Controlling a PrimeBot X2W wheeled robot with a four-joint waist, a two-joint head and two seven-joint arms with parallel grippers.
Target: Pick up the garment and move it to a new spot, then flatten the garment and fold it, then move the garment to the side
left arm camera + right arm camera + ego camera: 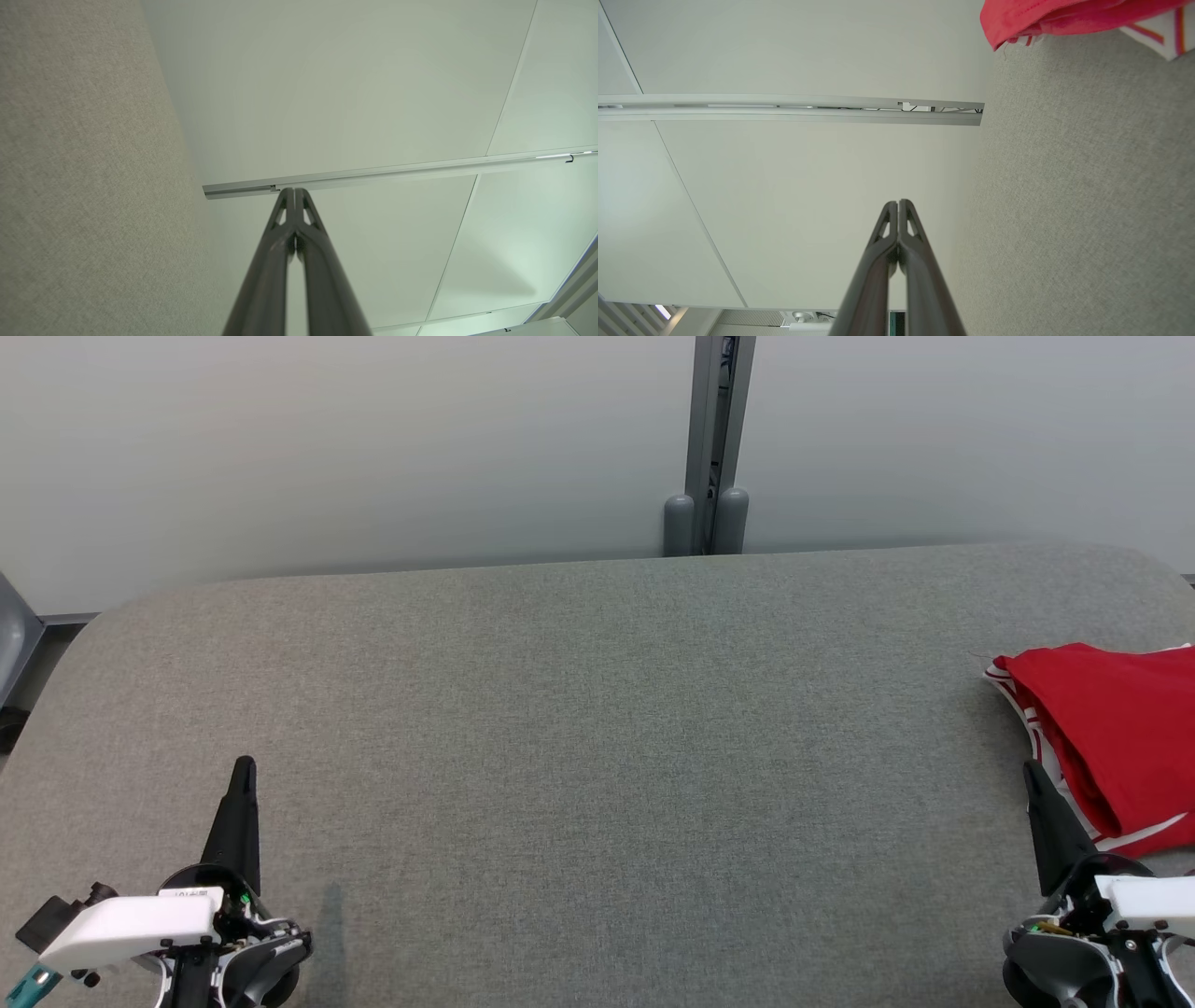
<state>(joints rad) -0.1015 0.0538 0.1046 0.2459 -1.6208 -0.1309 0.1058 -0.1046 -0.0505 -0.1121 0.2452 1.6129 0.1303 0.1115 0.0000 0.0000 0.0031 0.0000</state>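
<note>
Head view shows garment [1111,737] beside clenched right gripper [1031,771], left gripper [245,765] clenched well apart.

we see soft, even light across the grey woven-fabric surface [597,728], bright enough to show its weave. the dark two-fingered left pincer [245,773] casts one faint, blurred shadow to its right on the cloth. in the left wrist view the pale matte wall panels [350,93] brighten toward the lower right, and that pincer's fingers [266,289] go soft near the bottom edge. in the right wrist view the red cloth garment [1041,18] looks washed to pinkish, slightly blurred.
</note>
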